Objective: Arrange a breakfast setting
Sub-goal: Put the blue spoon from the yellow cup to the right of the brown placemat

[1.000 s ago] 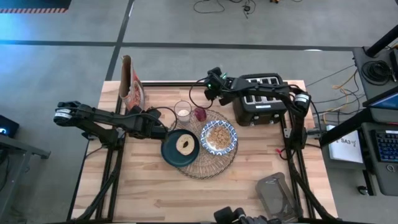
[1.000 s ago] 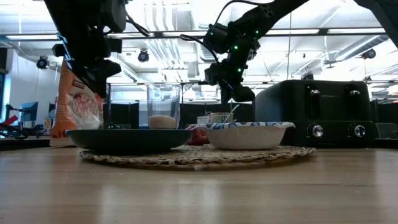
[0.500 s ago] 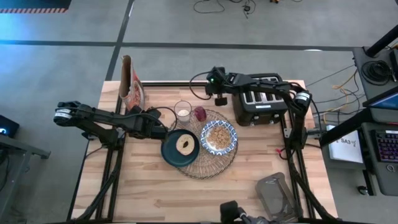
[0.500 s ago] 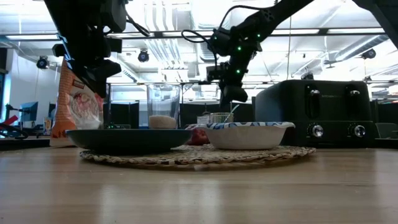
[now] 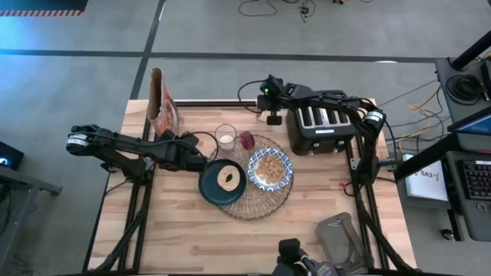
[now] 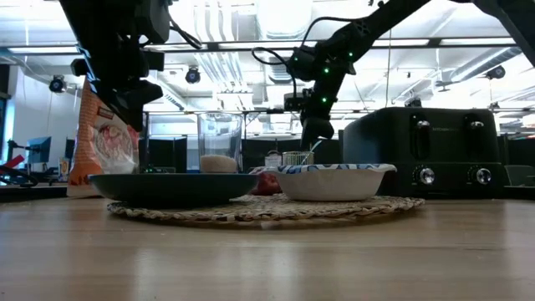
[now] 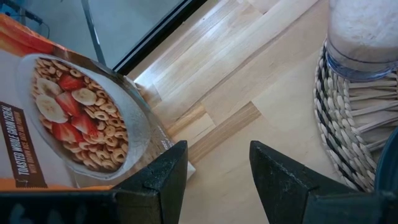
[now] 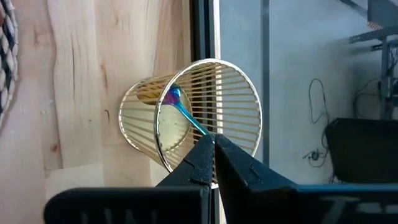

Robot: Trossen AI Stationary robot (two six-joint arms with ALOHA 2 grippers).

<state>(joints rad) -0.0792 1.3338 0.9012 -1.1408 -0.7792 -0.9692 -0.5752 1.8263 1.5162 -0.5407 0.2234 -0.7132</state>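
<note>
Right wrist view shows the right gripper (image 8: 213, 144) pinched shut on the thin handle of the spoon (image 8: 180, 107), which stands inside a wire cup (image 8: 193, 115) at the back edge of the table (image 5: 184, 238). The spoon's shiny round end is down in the cup and its handle leans up toward the gripper, so its long line runs from the cup's bottom up and out through the open top.

From above, that gripper (image 5: 272, 116) hangs over the cup just beside the black toaster (image 5: 322, 123). The woven mat (image 5: 261, 205) lies in the middle of the table with the dark plate (image 5: 222, 182) and the patterned bowl (image 5: 270, 169) on it, and the glass (image 5: 225, 136) sits at its back edge. The left gripper (image 7: 214, 168) waits with its jaws open near the plate, between the cereal box (image 7: 68, 124) and the mat.

What could go wrong? The handle is very thin and smooth (it looks slippery to me), so the spoon might slide or spin in the pinch when it is lifted. If the gripper pulls sideways instead of up, the round end could catch on the wires and tip the light cup over, maybe off the table edge. And on the way to the mat, a swinging spoon could knock the glass or land in the cereal.
</note>
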